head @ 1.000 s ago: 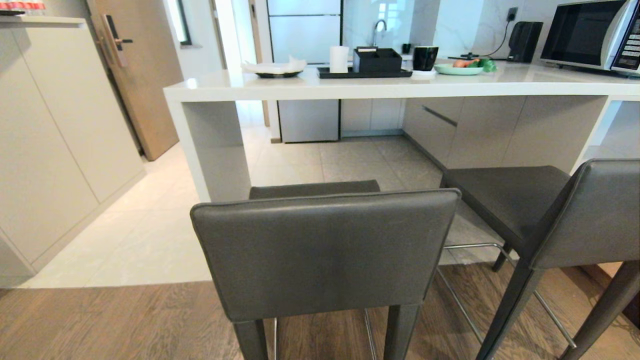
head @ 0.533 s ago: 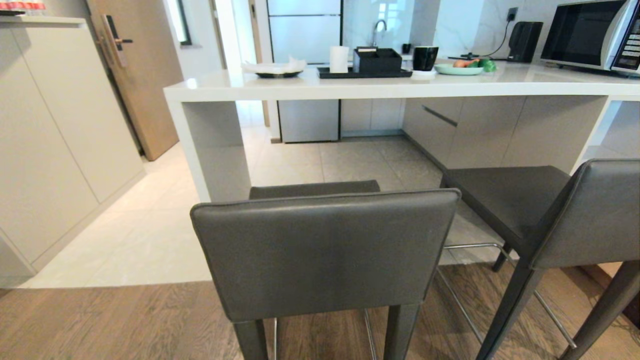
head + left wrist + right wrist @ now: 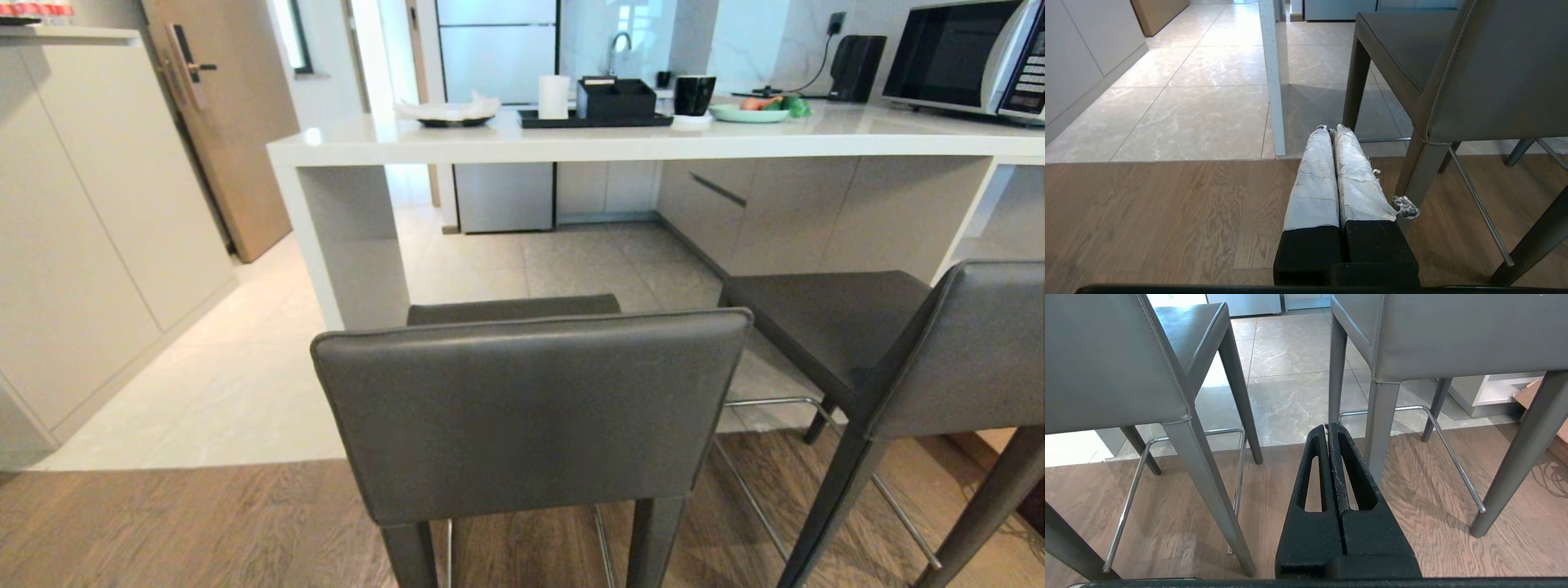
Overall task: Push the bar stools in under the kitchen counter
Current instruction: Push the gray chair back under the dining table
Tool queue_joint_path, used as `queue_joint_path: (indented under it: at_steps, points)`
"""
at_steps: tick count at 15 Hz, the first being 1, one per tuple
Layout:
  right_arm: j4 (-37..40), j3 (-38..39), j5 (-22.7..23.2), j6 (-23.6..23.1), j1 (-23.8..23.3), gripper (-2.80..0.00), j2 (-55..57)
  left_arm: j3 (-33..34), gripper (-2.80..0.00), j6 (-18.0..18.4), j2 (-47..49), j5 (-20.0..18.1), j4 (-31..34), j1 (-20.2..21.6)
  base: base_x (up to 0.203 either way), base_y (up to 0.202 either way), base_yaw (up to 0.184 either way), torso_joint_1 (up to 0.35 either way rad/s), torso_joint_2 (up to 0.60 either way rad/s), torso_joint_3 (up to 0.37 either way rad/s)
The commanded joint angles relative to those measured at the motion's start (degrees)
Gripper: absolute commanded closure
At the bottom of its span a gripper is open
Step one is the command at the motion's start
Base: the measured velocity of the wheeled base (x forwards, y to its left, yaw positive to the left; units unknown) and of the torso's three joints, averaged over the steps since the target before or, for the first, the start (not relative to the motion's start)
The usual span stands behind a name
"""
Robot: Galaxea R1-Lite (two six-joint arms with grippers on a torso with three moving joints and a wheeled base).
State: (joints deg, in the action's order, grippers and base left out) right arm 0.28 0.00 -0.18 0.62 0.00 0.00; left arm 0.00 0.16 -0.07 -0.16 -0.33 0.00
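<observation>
Directly before the robot, the near bar stool (image 3: 531, 408) is seen from behind, backrest toward the camera and seat pointing at the tabletop (image 3: 653, 139); the second bar stool (image 3: 922, 351) stands just beside it on the robot's right, turned at an angle. Both are still out from under the slab. The frames are judged stiff and moderately heavy on slim legs, likely to slide on the wooden floor (image 3: 163, 523) but to catch at the seam with the tiles (image 3: 245, 392); the padded backrest is judged the best push point, kept low to avoid tipping. The left claw (image 3: 1331, 130) and right claw (image 3: 1329, 426) are both pressed together, empty, low behind the stools. The slab end leg (image 3: 351, 245) stands close to the near stool's left. A microwave (image 3: 963, 57) and black tray (image 3: 596, 118) sit on top, out of the way.
</observation>
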Motion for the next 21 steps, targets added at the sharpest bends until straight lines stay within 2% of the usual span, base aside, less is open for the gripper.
queue_joint_path:
  at_steps: [1,21]
  points:
    - [-0.01,0.09,0.01,-0.01,0.0,0.0,0.0,0.09,0.0,0.02,0.07,-0.02,-0.02,0.0,0.0,0.0,0.0,0.0,0.0,0.0]
    - [-0.01,0.09,0.01,-0.01,0.0,0.0,0.0,0.09,0.0,-0.16,0.07,-0.11,-0.02,-0.09,0.0,0.0,0.0,0.0,0.0,0.0]
